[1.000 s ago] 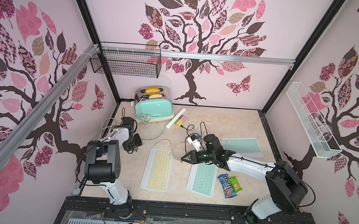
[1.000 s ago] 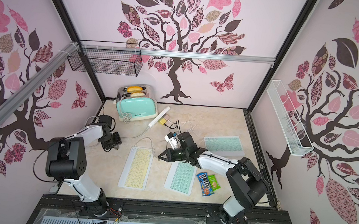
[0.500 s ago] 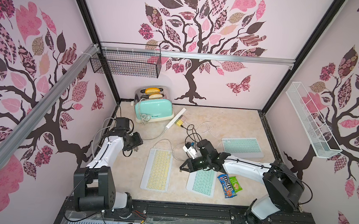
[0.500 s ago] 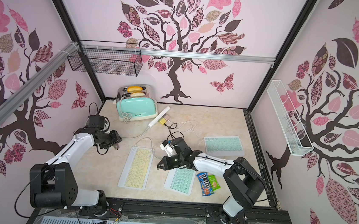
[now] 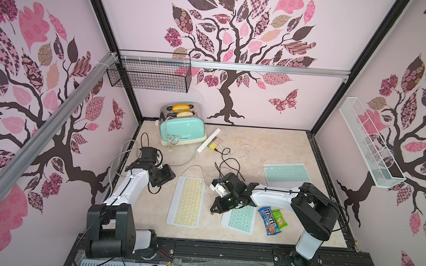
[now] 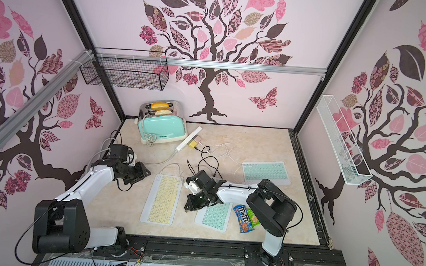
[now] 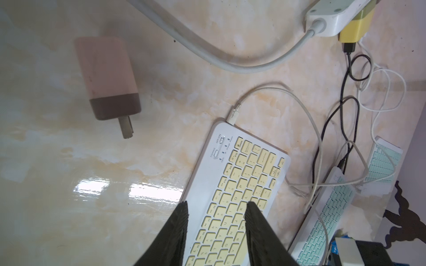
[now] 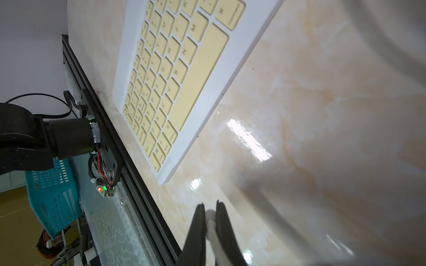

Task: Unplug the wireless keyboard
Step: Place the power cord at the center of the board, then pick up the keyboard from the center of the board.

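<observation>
Yellow keyboard (image 7: 235, 184): "OFF/ON", "Connect", "Charge"

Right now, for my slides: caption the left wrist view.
Left claw open, facing the yellow keyboard, white cable plugged in, pink charger lying unplugged.

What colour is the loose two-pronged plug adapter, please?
Pale pink plug adapter, brownish prong end; clearest in left wrist view.

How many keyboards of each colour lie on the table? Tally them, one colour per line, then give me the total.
Yellow keyboard: 1
Mint-green keyboards, one partly under the right arm, one farther back: 2
Total: 3
</observation>
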Motion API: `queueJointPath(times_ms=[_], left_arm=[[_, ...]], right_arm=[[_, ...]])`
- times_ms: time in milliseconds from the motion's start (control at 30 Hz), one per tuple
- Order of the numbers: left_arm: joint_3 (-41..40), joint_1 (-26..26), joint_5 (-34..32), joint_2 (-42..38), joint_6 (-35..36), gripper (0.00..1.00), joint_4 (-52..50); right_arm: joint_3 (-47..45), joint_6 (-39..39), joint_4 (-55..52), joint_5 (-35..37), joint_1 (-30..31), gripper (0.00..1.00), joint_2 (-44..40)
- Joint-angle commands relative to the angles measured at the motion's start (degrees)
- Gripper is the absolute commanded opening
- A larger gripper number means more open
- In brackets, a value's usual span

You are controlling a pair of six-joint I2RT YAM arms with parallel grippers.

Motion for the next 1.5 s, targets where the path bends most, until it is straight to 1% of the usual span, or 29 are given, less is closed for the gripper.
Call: queueJointPath(times_ms=[0,167,200,333,367,400,500,600,700,767,800,900,967,1067,1100,1167,1233,1300,1367,1467], left_arm=[[-1.3,-0.6,1.7,-2.2,-0.2,0.44,0.8],[-1.5,-0.6,2.0,-3.1,0.3,0.47,0.4],[-1.4,-0.6,2.1,-3.1,0.4,0.47,0.4],[-1.3,-0.7,2.2,-3.0,0.4,0.47,0.2],[-1.5,-0.8,2.4,-3.1,0.4,0.47,0.4],[-1.6,-0.9,2.4,-3.1,0.3,0.48,0.4],[-1.7,-1.9,2.1,-3.2,0.4,0.48,0.5],[-0.6,-5.4,0.4,-3.0,1.5,0.48,-0.2],[2.2,-13.0,-4.5,-1.6,2.6,0.48,-2.5],[3.6,-18.3,-10.4,0.1,1.0,0.49,-4.3],[4.0,-20.1,-12.1,0.8,0.2,0.49,-4.5],[4.4,-25.7,-12.7,3.3,-0.8,0.48,-1.2],[5.3,-28.3,-12.4,5.7,-1.0,0.45,0.6],[7.1,-30.7,-10.5,8.5,-1.6,0.44,3.3],[7.1,-31.0,-9.4,8.8,-1.9,0.45,4.9],[6.8,-31.0,-7.4,9.4,-3.4,0.50,8.1],[6.7,-30.9,-7.1,9.8,-4.7,0.55,10.8],[7.5,-30.7,-7.1,11.0,-5.8,0.57,12.7],[8.3,-30.3,-7.3,13.1,-7.6,0.56,13.9],[9.9,-29.9,-6.8,16.4,-9.4,0.51,14.1]], right_arm=[[3.0,-0.5,-0.4,1.9,0.3,0.02,-1.0],[4.1,0.6,0.8,1.3,0.3,0.17,1.7],[4.1,0.9,1.1,1.4,0.3,0.21,2.0],[4.5,1.6,0.6,3.3,0.3,0.45,2.2],[4.5,1.6,0.3,4.0,0.3,0.49,2.0],[4.5,1.6,-0.2,4.5,0.3,0.51,1.8],[3.9,1.6,-1.0,5.5,0.4,0.52,0.0],[2.7,1.7,-2.2,6.1,0.3,0.53,-4.2],[1.3,1.3,-4.6,8.4,-0.4,0.55,-10.4],[0.2,0.7,-6.2,9.4,-1.7,0.56,-14.5],[-0.4,0.5,-6.7,9.7,-2.6,0.57,-16.2],[-2.5,0.1,-7.2,9.0,-6.8,0.57,-19.6],[-3.7,-0.2,-7.2,8.2,-9.9,0.57,-20.3],[-4.8,-0.8,-7.8,8.0,-12.5,0.57,-21.3],[-5.2,-0.9,-7.7,8.1,-12.9,0.57,-21.7],[-6.1,-1.0,-7.3,8.5,-13.1,0.57,-22.4],[-7.0,-0.7,-6.8,8.4,-13.1,0.57,-22.9],[-8.0,-0.2,-6.0,8.0,-13.1,0.57,-23.4],[-8.8,0.2,-5.5,7.7,-13.1,0.57,-23.8],[-9.5,0.2,-5.9,8.0,-13.1,0.58,-24.5]])
